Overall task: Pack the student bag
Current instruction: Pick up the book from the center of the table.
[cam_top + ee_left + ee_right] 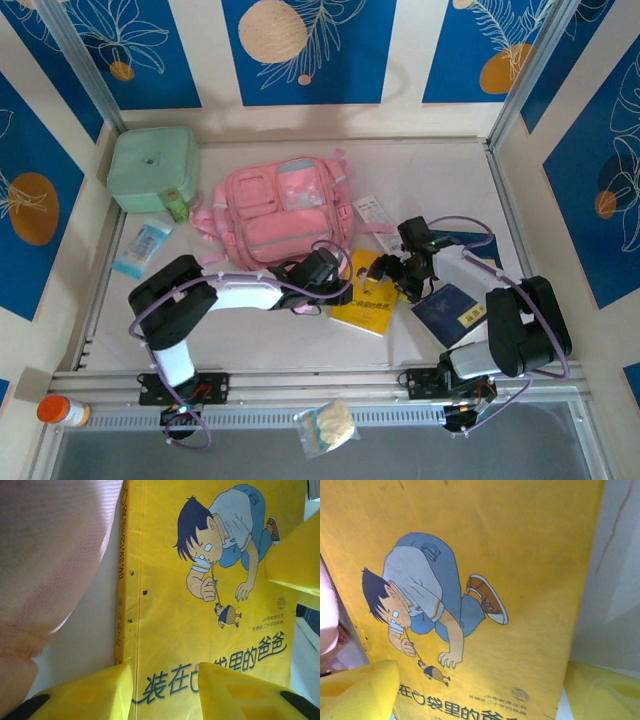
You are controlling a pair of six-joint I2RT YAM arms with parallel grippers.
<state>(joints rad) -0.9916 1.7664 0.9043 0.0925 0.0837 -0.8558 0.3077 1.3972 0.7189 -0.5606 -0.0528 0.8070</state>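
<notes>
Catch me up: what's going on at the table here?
Both arms are at the yellow book, which lies right beside the student bag. The left gripper has its jaws apart, straddling the book's spine edge; the right gripper hovers over the cover, jaws wide open. The book is not yet in the bag.

The yellow book (530,555) gets its title chopped by the right wrist view's bottom edge; the blurry pink blob in the left wrist view is probably the student bag (50,570).
</notes>
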